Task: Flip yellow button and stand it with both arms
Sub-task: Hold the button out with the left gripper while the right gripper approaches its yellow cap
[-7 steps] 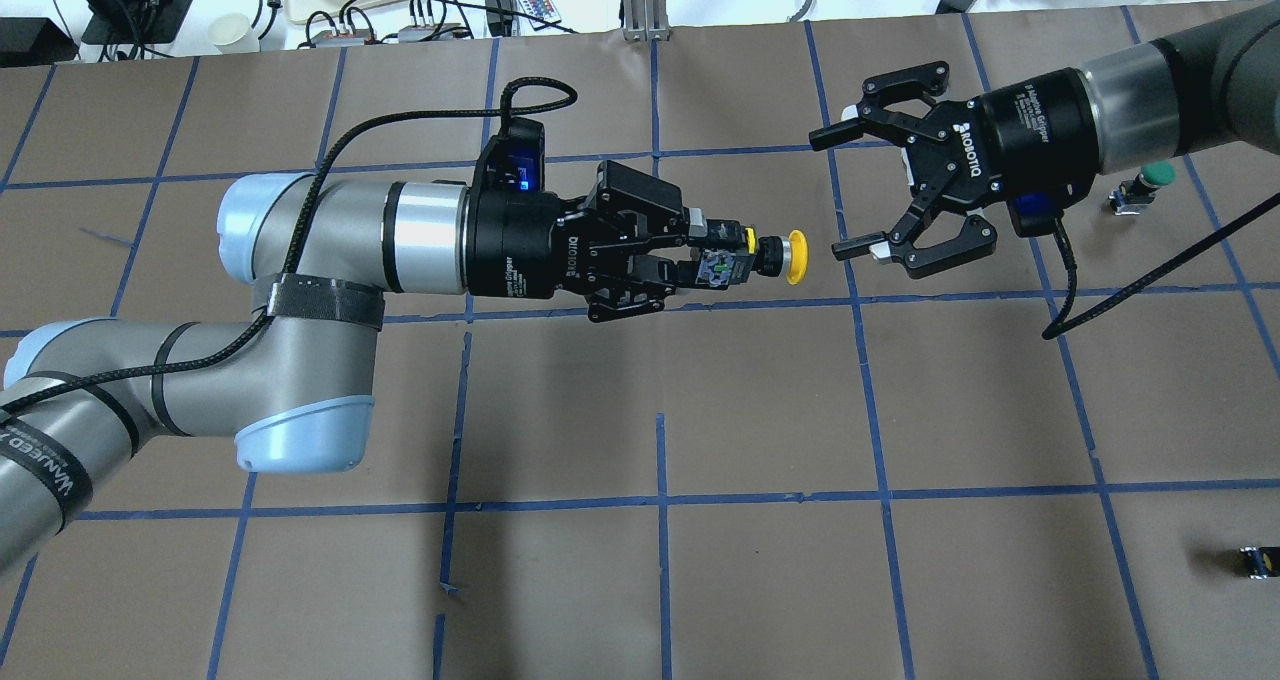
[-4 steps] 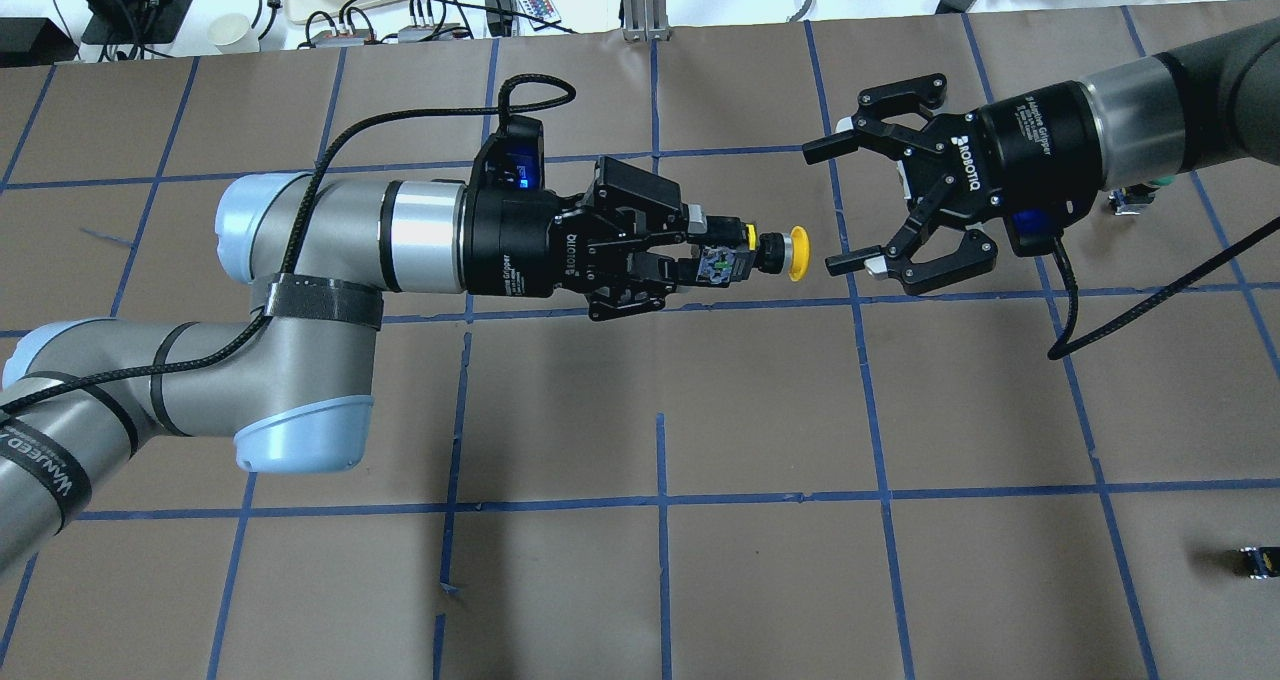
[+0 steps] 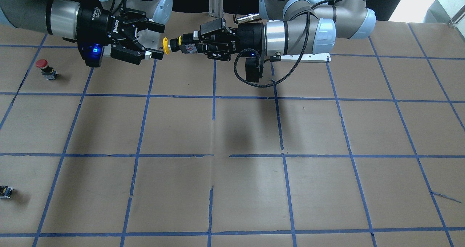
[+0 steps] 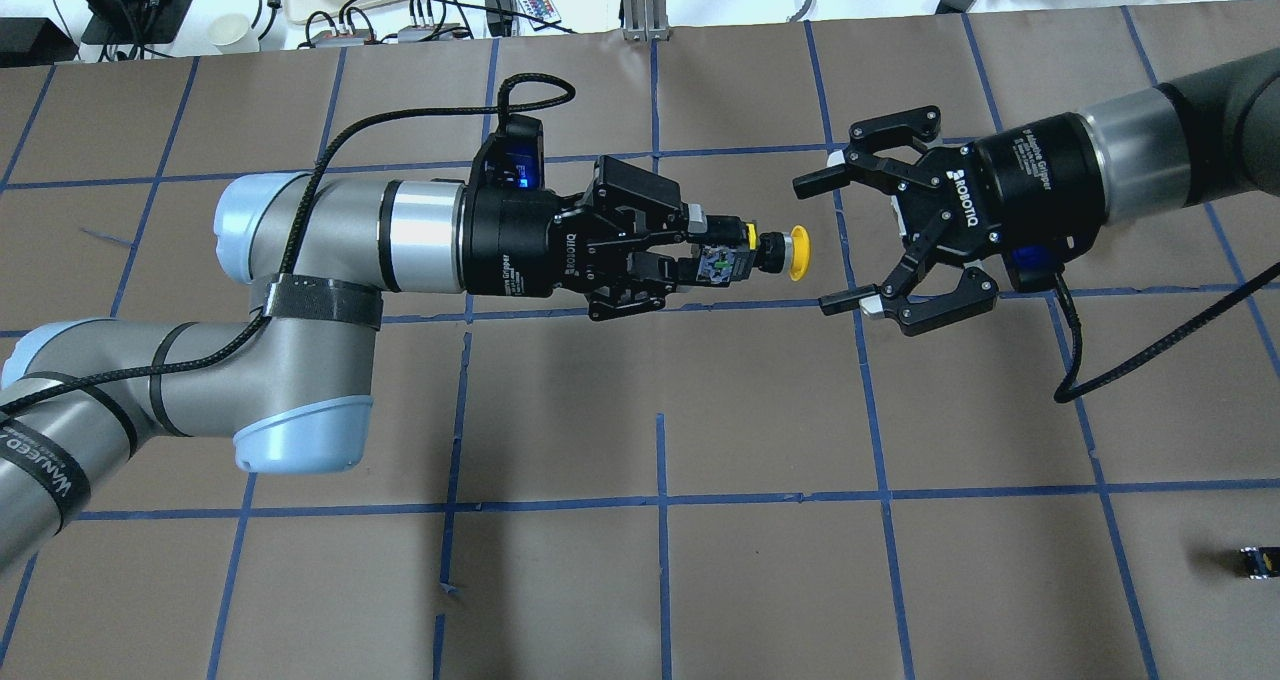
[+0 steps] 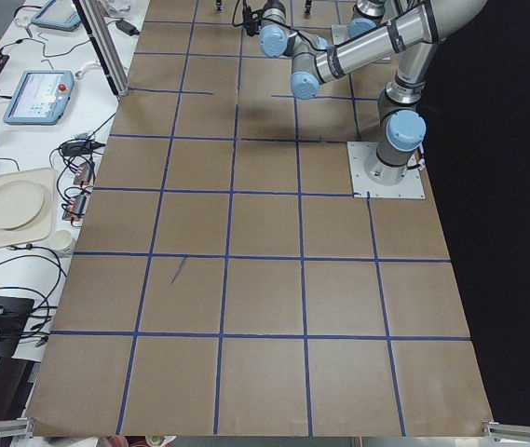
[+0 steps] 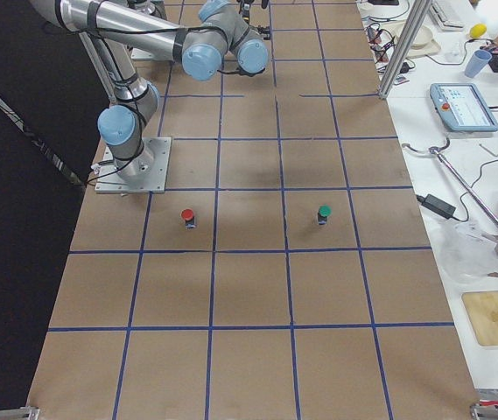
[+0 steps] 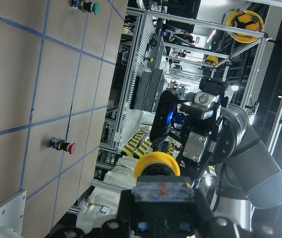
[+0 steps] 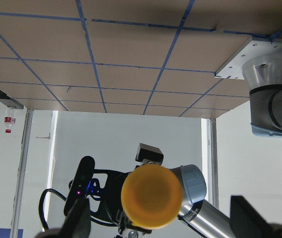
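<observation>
Yellow button (image 4: pixel 757 254) held in mid-air between two grippers, over a brown paper table (image 4: pixel 760 410) gridded with blue tape.

Left gripper (image 4: pixel 705 252) is clamped on the button's black and grey blocky body. It holds the button level above the table, with the round mushroom cap pointing at the right gripper (image 4: pixel 818 245). That one stands wide open with nothing in it, its fingertips about level with the cap, one to each side and clear of it (the right wrist view shows the cap face-on, midway between the fingers). Both black gripper bodies bear "ROBOTIQ" in white; the smaller print beside it is too fine to read. Each arm is a smooth silver tube with light-blue caps and a braided black cable. A red button (image 3: pixel 43 64) and a green button (image 6: pixel 323 213) sit on the paper, well apart.
</observation>
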`<state>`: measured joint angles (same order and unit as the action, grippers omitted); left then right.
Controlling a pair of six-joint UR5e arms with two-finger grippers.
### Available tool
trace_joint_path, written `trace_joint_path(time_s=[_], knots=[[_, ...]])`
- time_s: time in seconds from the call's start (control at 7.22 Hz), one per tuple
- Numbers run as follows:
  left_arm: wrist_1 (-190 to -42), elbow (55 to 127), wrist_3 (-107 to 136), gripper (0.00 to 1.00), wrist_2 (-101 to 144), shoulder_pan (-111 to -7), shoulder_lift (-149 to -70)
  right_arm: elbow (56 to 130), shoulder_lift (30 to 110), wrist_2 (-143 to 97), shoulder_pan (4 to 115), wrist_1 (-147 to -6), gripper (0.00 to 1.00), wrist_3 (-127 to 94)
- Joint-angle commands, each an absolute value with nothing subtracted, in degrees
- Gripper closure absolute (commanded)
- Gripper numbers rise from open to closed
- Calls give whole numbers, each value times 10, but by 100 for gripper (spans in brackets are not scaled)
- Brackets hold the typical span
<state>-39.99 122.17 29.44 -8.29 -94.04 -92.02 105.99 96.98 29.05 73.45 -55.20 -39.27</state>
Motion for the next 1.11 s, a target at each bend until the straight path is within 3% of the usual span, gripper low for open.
trace_joint_path(time_s=[0.0, 0.97], knots=[[-400, 1222, 294, 98, -83, -940, -920, 1078, 983, 294, 735, -552, 0, -392], [-389, 1227, 295, 98, -83, -940, -919, 1082, 979, 279, 737, -555, 8, -393]])
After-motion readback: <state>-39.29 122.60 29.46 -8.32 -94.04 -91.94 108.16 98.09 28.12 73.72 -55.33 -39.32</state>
